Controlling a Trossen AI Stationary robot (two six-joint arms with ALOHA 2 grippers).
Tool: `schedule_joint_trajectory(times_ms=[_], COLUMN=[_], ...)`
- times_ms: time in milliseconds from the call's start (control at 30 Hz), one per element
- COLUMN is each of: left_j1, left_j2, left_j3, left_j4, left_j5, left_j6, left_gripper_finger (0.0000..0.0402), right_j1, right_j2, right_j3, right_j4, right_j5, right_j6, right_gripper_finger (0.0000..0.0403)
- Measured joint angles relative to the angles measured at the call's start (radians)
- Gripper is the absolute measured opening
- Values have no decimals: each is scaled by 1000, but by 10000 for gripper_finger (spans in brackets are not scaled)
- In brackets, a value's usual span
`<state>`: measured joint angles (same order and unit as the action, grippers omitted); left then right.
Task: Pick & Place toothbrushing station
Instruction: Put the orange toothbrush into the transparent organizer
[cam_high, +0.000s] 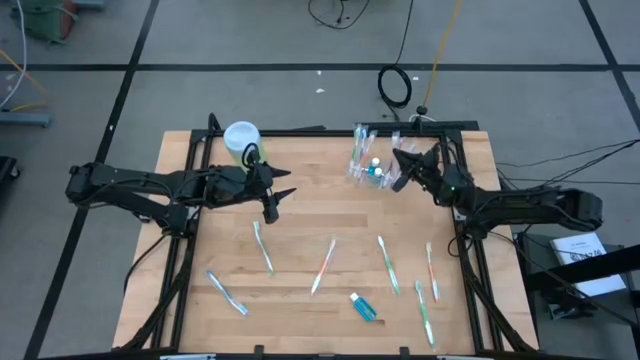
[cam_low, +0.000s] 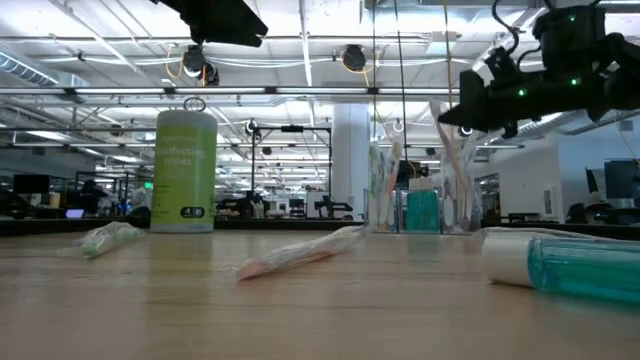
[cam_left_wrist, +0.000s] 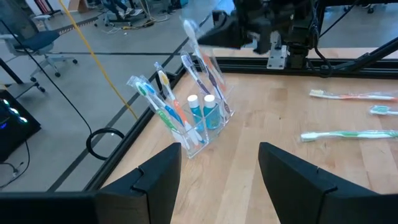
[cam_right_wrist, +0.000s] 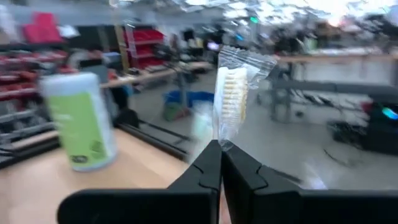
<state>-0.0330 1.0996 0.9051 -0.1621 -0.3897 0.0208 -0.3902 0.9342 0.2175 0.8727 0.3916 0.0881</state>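
The toothbrushing station's clear cup (cam_high: 365, 166) (cam_left_wrist: 194, 127) stands at the table's far right. It holds several toothbrushes and two blue mouthwash bottles (cam_left_wrist: 202, 111). My right gripper (cam_high: 400, 172) (cam_right_wrist: 221, 150) hovers just right of the cup, shut on a wrapped toothbrush (cam_right_wrist: 231, 93). My left gripper (cam_high: 280, 200) (cam_left_wrist: 217, 158) waits open above the table's middle left, with nothing between its fingers. More toothbrushes (cam_high: 323, 265) (cam_high: 388, 262) and a mouthwash bottle (cam_high: 366, 306) lie flat on the wood. My right gripper pinches the wrapped toothbrush just below its bristle head (cam_right_wrist: 222, 142) between its two fingertips. The head in its clear wrapper sticks out past the fingertips. The fingers hide the handle. The brush is lifted clear of the table, beside the cup.
A light-green canister with a white lid (cam_high: 241, 138) (cam_low: 186, 170) stands at the far left, behind my left gripper. Loose toothbrushes (cam_high: 262, 245) (cam_high: 225, 292) (cam_high: 431, 270) are scattered over the table's near half. Black frame rails run along the table's edges.
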Motion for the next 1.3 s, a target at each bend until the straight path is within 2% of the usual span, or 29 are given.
schedule_joint_trajectory(times_ms=[167, 300, 700, 1033, 1300], left_j1=[0, 0, 0, 0, 0], left_j2=[0, 0, 0, 0, 0], left_j3=[0, 0, 0, 0, 0], left_j4=[1, 10, 34, 30, 13], left_j5=[-2, -3, -4, -3, -3], left_j6=[-1, 0, 20, 18, -29], left_gripper_finger=[218, 218, 218, 218, 218], right_j1=[-18, -34, -34, -34, -33], right_j2=[33, 67, 168, 168, 166], right_j3=[-50, -77, -88, -88, -88], right_j4=[25, 139, 135, 19, 76], right_j5=[110, 103, 107, 98, 94], right_j6=[31, 39, 186, 201, 189], right_gripper_finger=[0, 0, 3, 45, 77])
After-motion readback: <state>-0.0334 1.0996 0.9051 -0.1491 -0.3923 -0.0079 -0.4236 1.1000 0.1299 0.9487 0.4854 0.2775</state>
